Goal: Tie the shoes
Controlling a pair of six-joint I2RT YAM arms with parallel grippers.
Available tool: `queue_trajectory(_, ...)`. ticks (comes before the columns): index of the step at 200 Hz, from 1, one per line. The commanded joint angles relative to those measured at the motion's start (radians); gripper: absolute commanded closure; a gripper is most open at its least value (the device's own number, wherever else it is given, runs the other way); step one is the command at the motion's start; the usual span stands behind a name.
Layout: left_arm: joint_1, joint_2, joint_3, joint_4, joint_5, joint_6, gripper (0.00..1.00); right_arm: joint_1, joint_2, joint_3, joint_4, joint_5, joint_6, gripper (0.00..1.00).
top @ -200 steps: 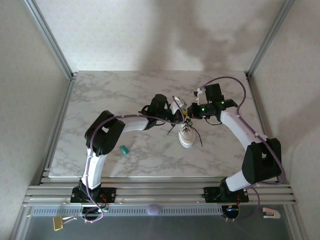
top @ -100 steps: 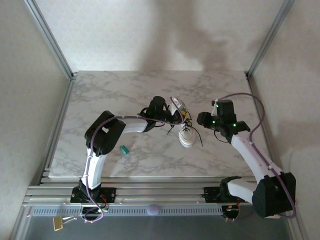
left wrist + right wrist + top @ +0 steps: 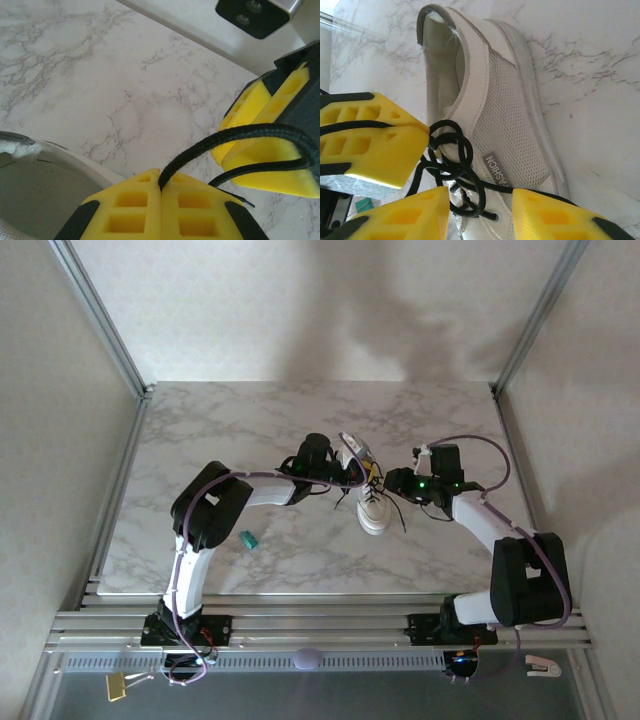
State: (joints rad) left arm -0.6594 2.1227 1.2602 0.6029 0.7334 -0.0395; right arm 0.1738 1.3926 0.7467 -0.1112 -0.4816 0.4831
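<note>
since half a second ago our right arm has drawn its elbow in and brought its claw (image 3: 392, 481) back close to the shoe (image 3: 374, 514), while our left arm has held its place.

nearest us, a small teal thing (image 3: 248, 539) lies on the marble surface (image 3: 250, 425), well apart from the shoe and to its left. next comes the shoe itself, a white low-top near the middle of the surface, toe toward us and heel away.

from our right wrist we see its mesh side and the black lace (image 3: 454, 167) bunched in loose loops over the tongue. our right claw (image 3: 481, 199) sits just at that tangle. its yellow fingers (image 3: 405, 217) stand wide apart, clamped on nothing.

a little farther, at the heel end, our left claw (image 3: 350, 477) is closed. from our left wrist its two pads (image 3: 130, 210) meet tip to tip and pinch a strand of lace between them. the strand arcs out from the pinch, crosses a yellow finger (image 3: 270, 167) of the right claw and doubles back in a loop. the heel rim of the shoe shows just beside the pads, low on the left.

beyond both claws, bare marble runs on to the back wall (image 3: 300, 310).
</note>
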Motion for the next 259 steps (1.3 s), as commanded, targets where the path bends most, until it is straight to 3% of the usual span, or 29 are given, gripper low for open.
queue_trajectory(1,0.007,0.014,0.008,0.045,0.002,-0.020,1.00,0.001,0.039,0.031,0.020,-0.045,-0.025,0.63)
queue_trajectory(75,0.009,0.019,0.016,0.031,0.004,-0.017,1.00,0.000,0.096,0.041,0.058,-0.118,-0.021,0.65)
queue_trajectory(167,0.012,0.021,0.015,0.037,0.006,-0.029,1.00,0.001,0.119,0.055,0.063,-0.121,-0.011,0.91)
queue_trajectory(192,0.014,0.013,0.003,0.055,-0.003,-0.052,1.00,0.001,0.093,0.035,0.070,-0.107,0.004,1.00)
queue_trajectory(259,0.017,-0.001,-0.047,0.123,-0.062,-0.137,1.00,0.034,-0.021,-0.013,-0.036,0.058,0.036,1.00)
